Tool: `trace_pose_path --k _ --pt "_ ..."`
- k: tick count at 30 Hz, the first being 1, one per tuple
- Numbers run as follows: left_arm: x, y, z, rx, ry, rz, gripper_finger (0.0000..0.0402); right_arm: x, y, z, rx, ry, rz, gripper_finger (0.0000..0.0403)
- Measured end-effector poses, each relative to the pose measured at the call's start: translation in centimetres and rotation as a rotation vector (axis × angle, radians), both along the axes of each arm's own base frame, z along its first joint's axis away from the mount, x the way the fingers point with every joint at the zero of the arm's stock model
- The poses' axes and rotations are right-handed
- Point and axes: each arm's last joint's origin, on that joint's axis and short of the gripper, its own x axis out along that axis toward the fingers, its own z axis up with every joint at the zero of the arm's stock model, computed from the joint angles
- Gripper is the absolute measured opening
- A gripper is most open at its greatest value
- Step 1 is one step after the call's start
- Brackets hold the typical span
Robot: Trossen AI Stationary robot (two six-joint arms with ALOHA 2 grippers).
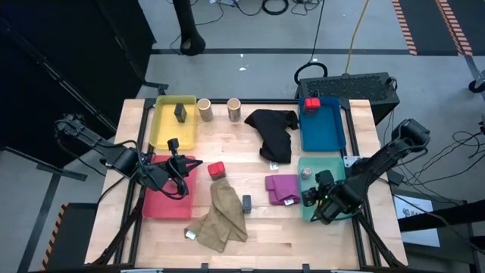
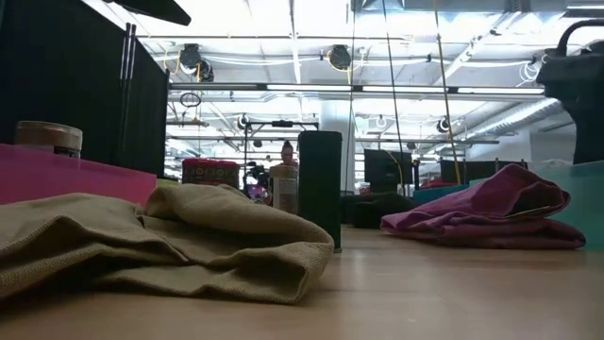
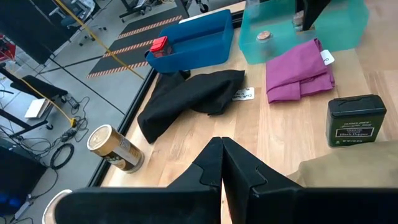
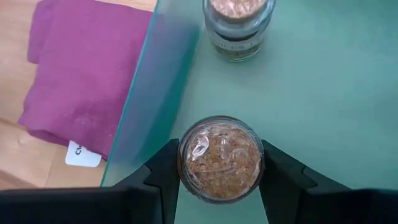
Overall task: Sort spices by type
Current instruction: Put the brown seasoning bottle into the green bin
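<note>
My right gripper (image 4: 221, 180) is down in the teal tray (image 1: 337, 168), its fingers around a small glass jar (image 4: 221, 158) with a cork-coloured top. A second jar (image 4: 238, 25) stands on the tray floor beyond it. My left gripper (image 3: 222, 163) is shut on nothing, above the red tray's (image 1: 163, 201) far right corner. Two tan cylinders (image 1: 205, 110) (image 1: 234, 110) stand at the table's far edge. A dark block (image 1: 180, 112) sits in the yellow tray (image 1: 163, 133). One red box (image 1: 311, 103) is in the blue tray and another (image 1: 217, 170) is on the table. A dark tin (image 3: 354, 119) stands by the khaki cloth. My right gripper pinches the small jar by its round side wall (image 4: 183, 163), one finger (image 4: 163, 171) on each side. The fingers come from above, pointing down. The jar is upright with its top facing the camera. I cannot tell whether its base is on the tray floor.
A black cloth (image 1: 274, 133) lies mid-table. A purple cloth (image 1: 282, 188) lies against the teal tray's left wall. The khaki cloth (image 1: 223, 216) spreads toward the near edge. The blue tray (image 1: 326, 133) sits behind the teal one. Bare wood shows between the cloths.
</note>
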Motion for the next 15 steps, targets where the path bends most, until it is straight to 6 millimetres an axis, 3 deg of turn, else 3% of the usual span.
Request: trace_pose_path --k 8,15 --pt "0.0 0.0 0.0 0.0 0.0 0.0 0.0008 0.8 0.5 -1.5 -0.053 -0.01 -0.025 0.0149" --pt "0.0 0.0 0.0 0.0 0.0 0.001 0.0008 1.1 0.8 -1.8 -0.051 -0.016 -0.023 0.0225"
